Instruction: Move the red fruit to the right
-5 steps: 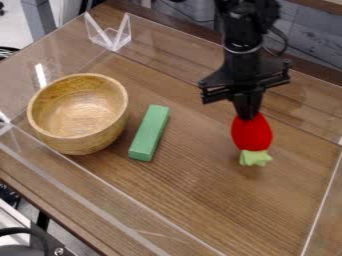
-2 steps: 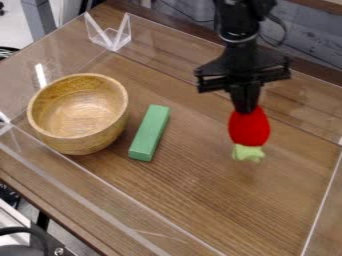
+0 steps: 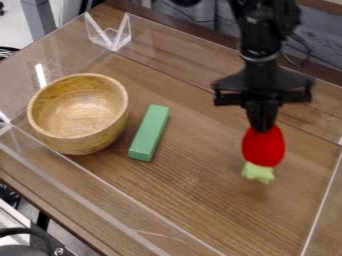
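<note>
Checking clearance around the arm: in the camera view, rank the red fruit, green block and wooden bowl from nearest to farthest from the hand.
1. red fruit: held in the hand, right side.
2. green block: left of the hand, mid-table.
3. wooden bowl: farthest left.

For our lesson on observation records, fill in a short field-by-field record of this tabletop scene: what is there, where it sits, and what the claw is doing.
surface: wooden table with clear walls around it
claw: pointing down, shut on the top of the red fruit
red fruit: right side, hanging with its green cap downward; contact with the table unclear
wooden bowl: left side, upright, empty
green block: lying flat between bowl and fruit, touching neither
</note>
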### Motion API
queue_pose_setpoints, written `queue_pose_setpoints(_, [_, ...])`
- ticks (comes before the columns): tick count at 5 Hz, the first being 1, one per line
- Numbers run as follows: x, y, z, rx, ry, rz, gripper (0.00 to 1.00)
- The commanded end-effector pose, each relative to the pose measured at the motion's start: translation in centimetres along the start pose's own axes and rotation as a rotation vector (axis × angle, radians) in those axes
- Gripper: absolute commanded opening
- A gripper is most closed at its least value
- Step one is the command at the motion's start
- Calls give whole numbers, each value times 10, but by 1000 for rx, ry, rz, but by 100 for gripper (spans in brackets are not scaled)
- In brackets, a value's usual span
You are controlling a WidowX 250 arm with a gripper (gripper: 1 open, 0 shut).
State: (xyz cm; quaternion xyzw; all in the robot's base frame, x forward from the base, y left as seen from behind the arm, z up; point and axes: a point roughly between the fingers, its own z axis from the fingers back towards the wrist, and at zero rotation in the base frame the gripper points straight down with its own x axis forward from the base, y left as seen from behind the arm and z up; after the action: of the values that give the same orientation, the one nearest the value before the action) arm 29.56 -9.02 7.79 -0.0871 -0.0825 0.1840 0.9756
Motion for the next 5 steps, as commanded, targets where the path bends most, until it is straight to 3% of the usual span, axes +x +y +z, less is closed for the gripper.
queue_pose_setpoints(1, [6, -8, 12, -25, -26, -56, 0])
queue_pose_setpoints(3, [13, 1, 16, -29, -52, -12, 0])
queue_pose_setpoints(4, [17, -7, 15, -25, -50, -12, 0])
queue_pose_setpoints(5, [18, -14, 15, -16, -45, -16, 100])
